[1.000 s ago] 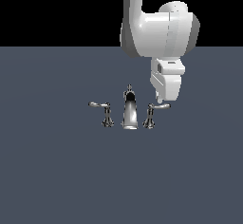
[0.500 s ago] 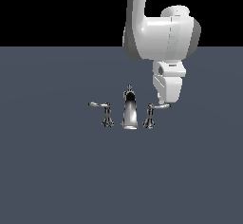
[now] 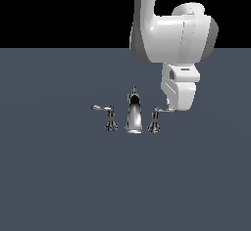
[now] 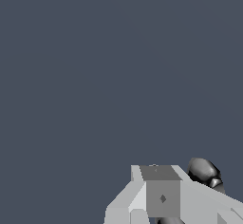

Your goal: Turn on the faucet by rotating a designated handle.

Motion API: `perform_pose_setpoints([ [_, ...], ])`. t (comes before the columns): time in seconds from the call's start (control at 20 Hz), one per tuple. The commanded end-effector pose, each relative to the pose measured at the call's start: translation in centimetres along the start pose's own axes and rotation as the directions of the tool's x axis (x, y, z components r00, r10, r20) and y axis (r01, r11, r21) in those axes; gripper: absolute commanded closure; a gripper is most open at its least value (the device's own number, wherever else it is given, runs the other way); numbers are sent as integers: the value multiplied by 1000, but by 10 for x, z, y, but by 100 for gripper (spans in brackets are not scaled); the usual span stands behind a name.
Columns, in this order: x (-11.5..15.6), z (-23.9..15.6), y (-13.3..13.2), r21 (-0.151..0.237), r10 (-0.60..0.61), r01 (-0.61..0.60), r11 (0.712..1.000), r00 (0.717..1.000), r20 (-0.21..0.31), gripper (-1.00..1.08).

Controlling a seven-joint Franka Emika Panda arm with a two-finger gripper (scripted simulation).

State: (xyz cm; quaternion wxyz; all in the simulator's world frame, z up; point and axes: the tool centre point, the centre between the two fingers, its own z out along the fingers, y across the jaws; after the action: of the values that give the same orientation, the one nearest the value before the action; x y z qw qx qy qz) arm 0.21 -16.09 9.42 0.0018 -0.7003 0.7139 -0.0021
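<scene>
The chrome faucet (image 3: 134, 115) stands mid-floor in the exterior view, a tall spout with a knob on top between two levers. The handle (image 3: 156, 118) is the lever on the exterior view's right, its thin arm (image 3: 167, 110) pointing away from the spout. The mirror lever (image 3: 109, 115) points the other way. My gripper (image 3: 179, 103) hangs at the tip of the handle's arm, which meets the white hand's lower edge. The fingertips are hidden there. In the wrist view a grey finger block (image 4: 161, 194) sits beside a shiny chrome piece (image 4: 205, 172). I cannot tell whether they touch.
The faucet set stands on a flat dark grey-blue floor (image 3: 59, 176). The bulky white arm (image 3: 171, 34) rises above and behind the handle. Nothing else shows on the floor.
The hand and arm have shifted slightly toward the exterior view's right, staying at the tip of the handle's arm. The handle's arm shows no clear turn.
</scene>
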Motion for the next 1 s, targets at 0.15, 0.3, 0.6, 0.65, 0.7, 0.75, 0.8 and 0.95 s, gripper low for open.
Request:
perform_pose_setpoints([
  [0.15,9,0,19,-6,5,-5,1000,1000,0,108],
  [0.3,-1,0,16,3,-7,7,1000,1000,2,108],
  [0.6,-4,0,37,0,-2,2,1000,1000,1,108],
  [0.65,-5,0,40,-1,-1,1,1000,1000,1,108],
  [0.7,-5,0,44,-2,0,0,1000,1000,1,108],
  [0.75,-6,0,47,-2,1,-1,1000,1000,1,108],
  [0.8,-7,0,51,-3,2,-2,1000,1000,1,108],
  [0.95,-9,0,61,-5,4,-4,1000,1000,0,108],
])
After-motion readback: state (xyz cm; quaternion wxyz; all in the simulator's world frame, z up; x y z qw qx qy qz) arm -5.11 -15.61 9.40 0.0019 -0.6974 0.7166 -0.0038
